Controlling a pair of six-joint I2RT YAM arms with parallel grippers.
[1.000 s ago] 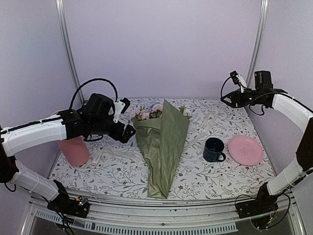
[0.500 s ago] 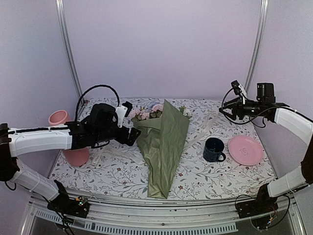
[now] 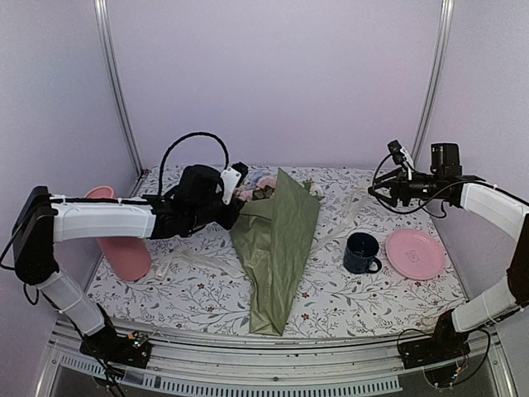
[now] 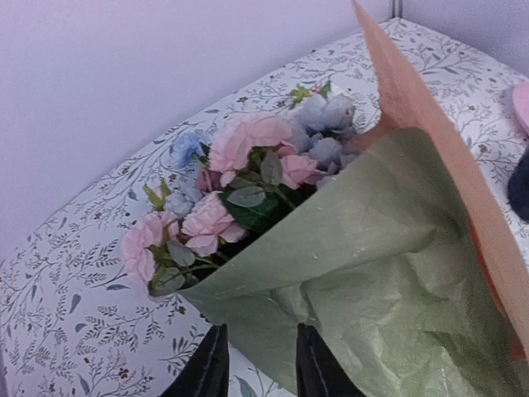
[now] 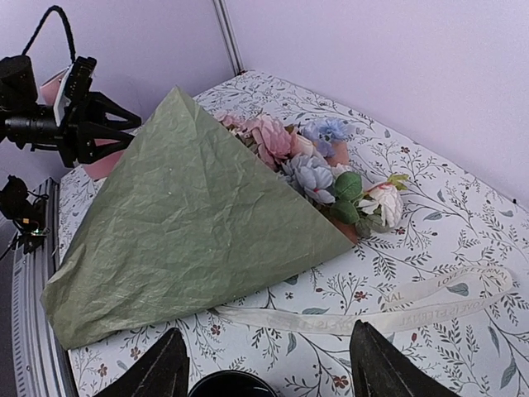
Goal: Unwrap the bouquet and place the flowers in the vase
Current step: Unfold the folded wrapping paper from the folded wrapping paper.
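The left arm extends low toward the table's far edge, left claw point(image 4: 260, 343) fingers narrowly parted. The right arm is held raised near the far right corner, right claw point(image 5: 271, 347) fingers spread wide.

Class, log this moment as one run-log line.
left gripper: closing, above bouquet's left edge | right gripper: open, empty | olive-green crinkled-paper cone bouquet: wrapped, lying on table | tall matte pink cylinder vase: upright, far left

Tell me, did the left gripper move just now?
Yes. From above, the left gripper went right and toward the back, away from the vase, up to the bouquet's left edge.
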